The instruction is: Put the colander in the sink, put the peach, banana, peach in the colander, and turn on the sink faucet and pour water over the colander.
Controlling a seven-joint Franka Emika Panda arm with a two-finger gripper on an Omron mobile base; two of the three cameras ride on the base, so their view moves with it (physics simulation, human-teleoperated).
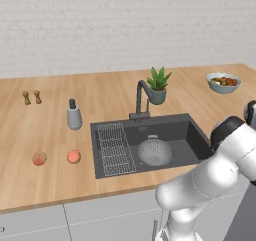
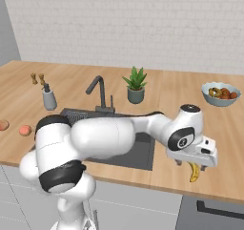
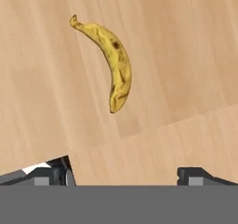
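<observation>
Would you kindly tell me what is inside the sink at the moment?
The sink holds the colander, with no fruit in it, beside a wire grid rack. In the right base view the arm covers most of the basin. The drain cannot be made out.

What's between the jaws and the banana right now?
Nothing visible. The gripper hangs open above the banana, which lies alone on bare counter wood.
</observation>
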